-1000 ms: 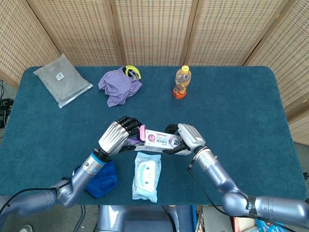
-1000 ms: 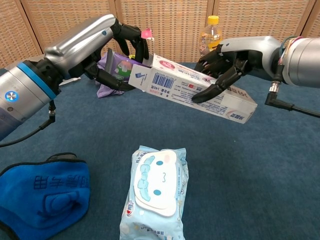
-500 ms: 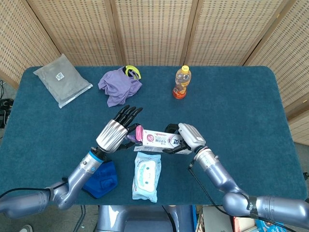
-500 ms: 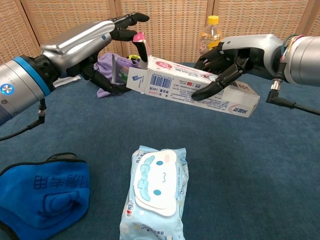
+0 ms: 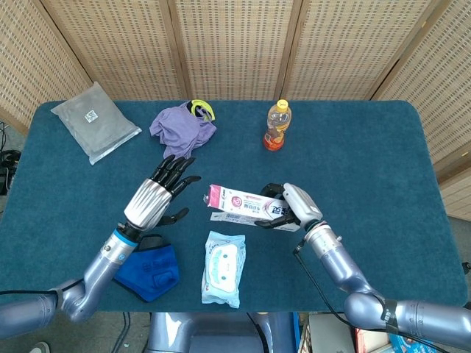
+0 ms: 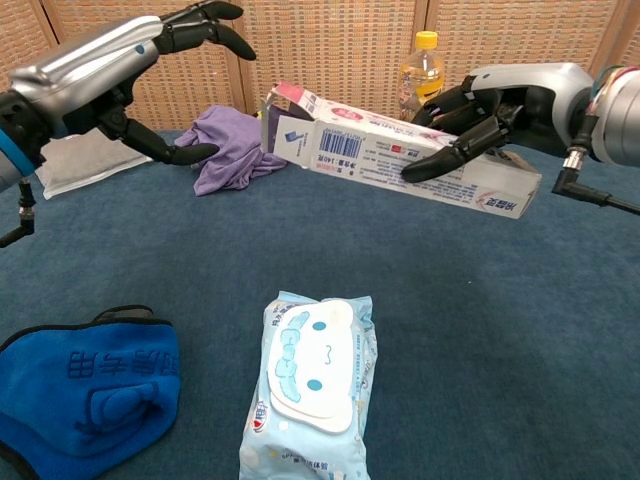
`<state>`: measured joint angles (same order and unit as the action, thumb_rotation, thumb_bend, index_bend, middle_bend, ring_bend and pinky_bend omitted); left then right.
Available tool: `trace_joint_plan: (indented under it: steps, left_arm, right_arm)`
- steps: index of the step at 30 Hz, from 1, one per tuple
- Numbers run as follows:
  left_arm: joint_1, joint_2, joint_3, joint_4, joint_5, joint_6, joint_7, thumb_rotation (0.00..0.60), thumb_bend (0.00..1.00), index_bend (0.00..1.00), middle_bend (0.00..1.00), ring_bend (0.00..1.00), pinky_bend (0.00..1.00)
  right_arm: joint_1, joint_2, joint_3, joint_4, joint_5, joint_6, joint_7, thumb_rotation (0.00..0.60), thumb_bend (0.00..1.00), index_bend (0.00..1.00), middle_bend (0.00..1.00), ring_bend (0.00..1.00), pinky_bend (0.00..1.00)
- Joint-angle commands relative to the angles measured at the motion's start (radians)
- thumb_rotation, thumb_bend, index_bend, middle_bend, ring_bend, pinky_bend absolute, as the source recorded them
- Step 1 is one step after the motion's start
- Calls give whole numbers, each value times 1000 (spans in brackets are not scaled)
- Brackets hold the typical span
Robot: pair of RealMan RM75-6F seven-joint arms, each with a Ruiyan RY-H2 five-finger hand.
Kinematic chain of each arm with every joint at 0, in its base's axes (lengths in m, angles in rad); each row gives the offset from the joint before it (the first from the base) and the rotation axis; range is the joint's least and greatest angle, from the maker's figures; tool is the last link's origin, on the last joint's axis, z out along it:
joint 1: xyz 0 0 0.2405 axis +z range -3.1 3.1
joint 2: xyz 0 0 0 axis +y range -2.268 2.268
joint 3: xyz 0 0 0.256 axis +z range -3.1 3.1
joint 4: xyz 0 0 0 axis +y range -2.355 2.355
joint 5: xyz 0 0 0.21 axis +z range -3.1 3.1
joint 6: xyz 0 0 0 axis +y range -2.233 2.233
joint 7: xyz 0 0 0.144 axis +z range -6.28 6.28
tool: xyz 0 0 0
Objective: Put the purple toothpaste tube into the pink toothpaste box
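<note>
The pink toothpaste box (image 5: 246, 205) is held tilted well above the blue table, its open flap end (image 6: 283, 103) pointing toward my left side. My right hand (image 5: 285, 208) grips the box's other end, fingers wrapped over its top (image 6: 470, 140). My left hand (image 5: 157, 196) hovers apart from the box, to the left of its open end, fingers spread and holding nothing (image 6: 165, 45). The purple toothpaste tube shows in neither view; nothing sticks out of the box's open end.
A pack of wet wipes (image 5: 223, 268) lies in front of the box, and a blue cloth (image 5: 151, 271) under my left forearm. At the back are a purple cloth (image 5: 180, 131), an orange drink bottle (image 5: 277, 125) and a grey bag (image 5: 96, 121).
My left hand has let go of the box's open end, spread its fingers and drawn back to the left. The right hand has carried the box a little to the right.
</note>
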<state>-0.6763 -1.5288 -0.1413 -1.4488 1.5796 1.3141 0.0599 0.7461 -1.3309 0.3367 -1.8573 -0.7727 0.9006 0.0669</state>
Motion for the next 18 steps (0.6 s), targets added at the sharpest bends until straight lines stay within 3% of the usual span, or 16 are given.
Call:
trace_joint_plan:
  steps: [1,10,14,18]
  left_arm:
    - [21,28,10,-14,0,19,-25,600,290,191,0,0,0]
    - [94,104,37,-42,-12,68,-59,600,290,191,0,0,0]
    - [146,143,59,-67,-23,103,-63,600,290,190,0,0,0]
    - [181,154,76,-73,-17,128,-63,600,290,190,0,0,0]
  right_arm:
    - [-40,9,11,8,-21,-7,84,600,153,601,498,375,447]
    - [-160,30,39,54,-127,16,324,600,153,602,500,375,447]
    - [-243,49,74,81,-179,5,546,600,153,602,500,375,447]
    - [-293,57,52,151,-274,14,630,600,153,602,500,375,447]
